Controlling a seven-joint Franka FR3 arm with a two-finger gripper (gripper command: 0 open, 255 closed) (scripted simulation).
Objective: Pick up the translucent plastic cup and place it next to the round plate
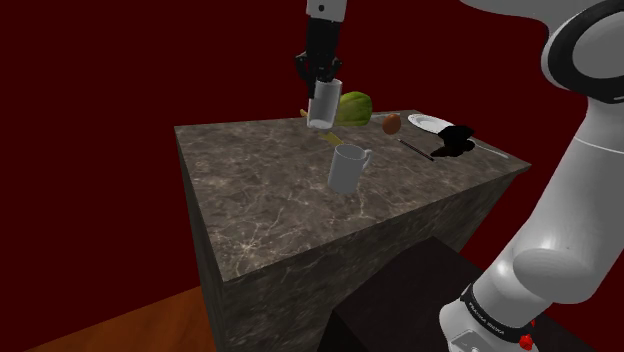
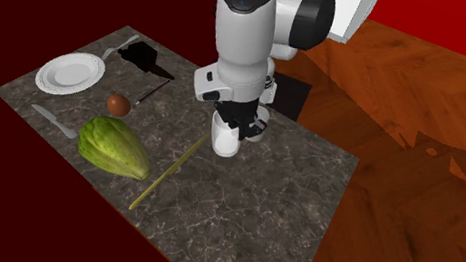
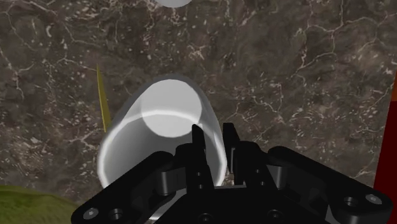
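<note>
The translucent cup (image 1: 323, 103) was held above the marble counter (image 1: 270, 200), its wall pinched by the closed gripper (image 3: 213, 132), well apart from the round plate (image 1: 430, 122) at far right.

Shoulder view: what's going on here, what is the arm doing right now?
The gripper is shut on the rim of the pale translucent cup and holds it in the air above the marble table. The round plate lies farther toward the shoulder view's right, past a green vegetable. The cup is not yet set beside it.
</note>
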